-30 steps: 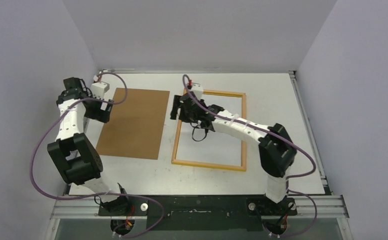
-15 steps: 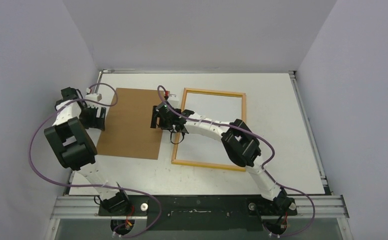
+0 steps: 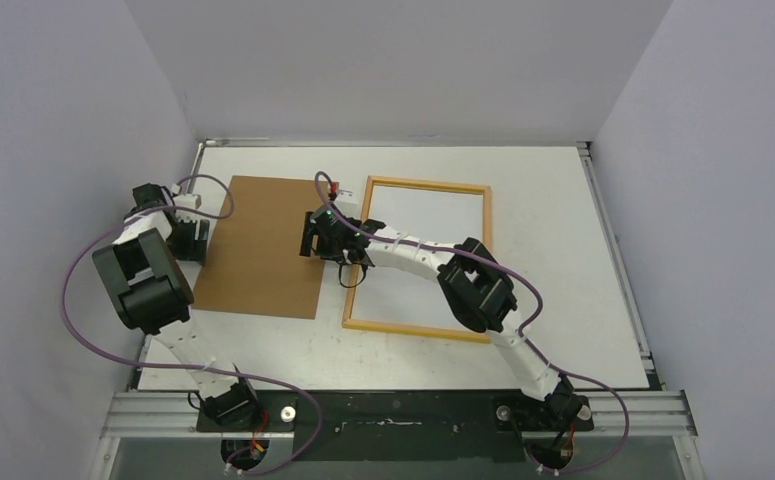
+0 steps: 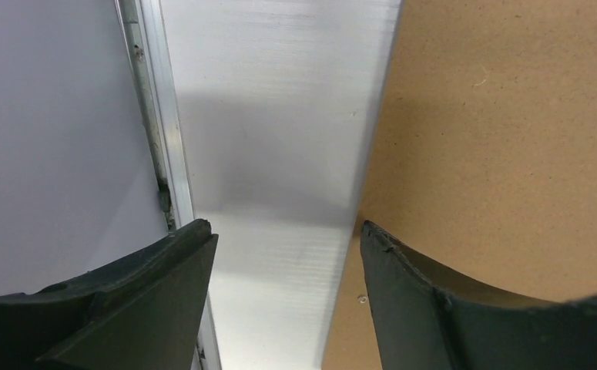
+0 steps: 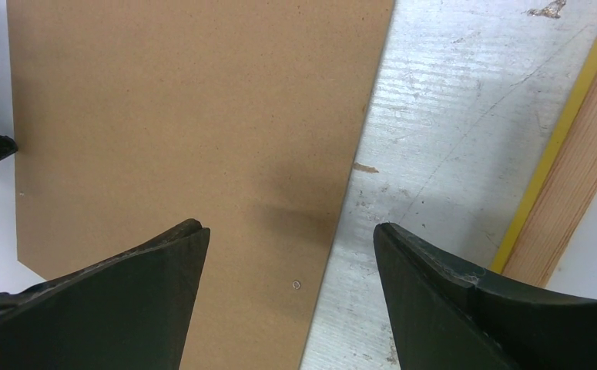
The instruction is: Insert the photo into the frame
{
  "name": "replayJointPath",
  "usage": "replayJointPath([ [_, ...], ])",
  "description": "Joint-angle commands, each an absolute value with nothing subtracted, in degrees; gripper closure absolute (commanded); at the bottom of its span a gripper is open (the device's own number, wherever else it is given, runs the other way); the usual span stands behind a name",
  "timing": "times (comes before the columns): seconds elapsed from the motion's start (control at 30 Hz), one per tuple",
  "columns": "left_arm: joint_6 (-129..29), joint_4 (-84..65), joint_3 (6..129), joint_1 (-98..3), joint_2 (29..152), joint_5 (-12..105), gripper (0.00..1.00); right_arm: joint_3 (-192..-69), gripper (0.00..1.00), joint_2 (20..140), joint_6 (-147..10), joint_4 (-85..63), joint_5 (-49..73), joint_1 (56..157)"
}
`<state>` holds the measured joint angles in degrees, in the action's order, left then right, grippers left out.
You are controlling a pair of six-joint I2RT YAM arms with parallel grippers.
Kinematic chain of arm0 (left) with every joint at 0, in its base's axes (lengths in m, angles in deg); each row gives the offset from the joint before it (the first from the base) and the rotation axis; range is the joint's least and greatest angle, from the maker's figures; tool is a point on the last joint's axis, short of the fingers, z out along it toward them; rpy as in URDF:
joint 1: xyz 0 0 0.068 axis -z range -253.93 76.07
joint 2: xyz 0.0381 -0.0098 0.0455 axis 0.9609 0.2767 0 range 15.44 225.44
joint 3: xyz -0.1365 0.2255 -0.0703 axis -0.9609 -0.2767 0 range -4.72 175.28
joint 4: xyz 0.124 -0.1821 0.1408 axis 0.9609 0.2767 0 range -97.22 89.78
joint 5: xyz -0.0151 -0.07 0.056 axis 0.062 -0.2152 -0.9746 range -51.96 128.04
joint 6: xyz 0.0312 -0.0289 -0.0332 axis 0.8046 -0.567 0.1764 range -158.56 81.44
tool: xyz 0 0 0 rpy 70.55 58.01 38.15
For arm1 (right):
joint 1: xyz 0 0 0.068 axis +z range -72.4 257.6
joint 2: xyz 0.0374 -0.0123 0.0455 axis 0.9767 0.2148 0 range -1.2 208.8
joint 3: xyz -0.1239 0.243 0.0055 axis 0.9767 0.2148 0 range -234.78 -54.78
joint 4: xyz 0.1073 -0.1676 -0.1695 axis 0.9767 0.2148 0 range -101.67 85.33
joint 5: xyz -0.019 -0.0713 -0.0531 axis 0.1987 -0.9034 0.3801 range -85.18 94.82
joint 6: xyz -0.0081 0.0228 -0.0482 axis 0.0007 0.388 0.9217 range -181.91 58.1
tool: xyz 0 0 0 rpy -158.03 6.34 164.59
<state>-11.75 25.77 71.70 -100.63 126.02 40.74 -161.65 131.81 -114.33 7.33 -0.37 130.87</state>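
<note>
We see a brown fibreboard panel (image 3: 263, 250) lying flat on the left part of the white table (image 3: 563, 250). A metal rail (image 4: 150, 100) lines the table's left edge, apart from the panel.

From above, the right arm (image 3: 418, 252) hides a stretch of the frame (image 3: 418, 330) rail nearest the brown panel (image 3: 263, 250) — what the white inside the frame is cannot be told. At the panel's opposite edge the left gripper (image 3: 195, 238) is too small to show its jaws, and both wrist views crop the panel, the right one leaving only a sliver of frame
</note>
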Motion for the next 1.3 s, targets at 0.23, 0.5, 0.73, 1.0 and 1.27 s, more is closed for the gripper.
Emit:
replayJointPath([
  [0.23,-14.76,10.04,65.92,-98.7,124.1,31.87,0.49,-163.58,0.2,134.73,-116.88,6.99,-0.44,130.03],
  [0.5,-15.17,11.37,64.8,-96.78,125.44,34.98,0.49,-162.01,0.19,134.09,-118.16,6.73,-0.77,129.25],
  [0.73,-16.82,17.0,62.69,-94.42,124.19,40.65,0.49,-159.87,0.19,133.97,-119.58,5.14,0.93,128.6],
  [1.0,-16.82,17.47,61.12,-92.52,124.25,41.12,0.48,-159.33,0.19,133.49,-121.85,2.57,4.23,128.48],
  [1.27,-18.24,17.37,61.14,-89.93,123.54,42.38,0.49,-155.38,0.19,125.69,-123.92,-2.83,7.01,128.4],
])
